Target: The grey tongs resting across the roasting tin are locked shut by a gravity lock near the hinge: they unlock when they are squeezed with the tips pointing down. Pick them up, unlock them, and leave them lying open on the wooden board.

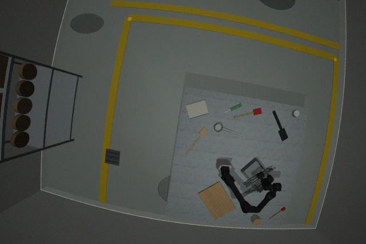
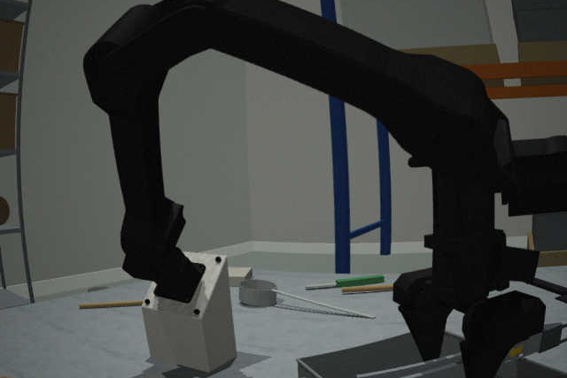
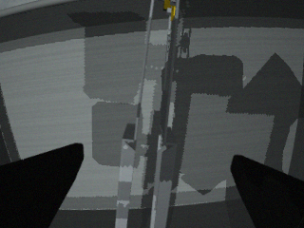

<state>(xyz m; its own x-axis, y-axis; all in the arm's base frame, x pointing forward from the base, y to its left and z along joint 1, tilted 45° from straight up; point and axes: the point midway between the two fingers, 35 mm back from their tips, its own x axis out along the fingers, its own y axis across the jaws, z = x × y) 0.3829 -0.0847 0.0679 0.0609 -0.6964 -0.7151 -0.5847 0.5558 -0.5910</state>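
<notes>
The grey tongs [image 1: 249, 180] [image 2: 412, 367] [image 3: 163, 195] lie across the roasting tin [image 1: 248, 166] [image 2: 357, 353] [image 3: 43, 109], with the yellow part near the hinge at the top of the wrist view. Their two arms lie close together. My gripper [image 2: 454, 366] [image 3: 159, 158] is open and points down over the tin. One finger stands on each side of the tong arms, with gaps on both sides. In the top view the arm hides the fingertips. The wooden board [image 1: 217, 201] lies to the left of the tin in the top view.
The pale arm base [image 2: 182, 342] stands beside the tin. A small saucepan [image 1: 218, 127] [image 2: 258, 295], a black spatula [image 1: 282, 134] and a red-ended spatula [image 1: 257, 111] lie farther back. A round wooden-topped object [image 1: 256, 221] and a small red-tipped brush [image 1: 283, 209] are near the front edge.
</notes>
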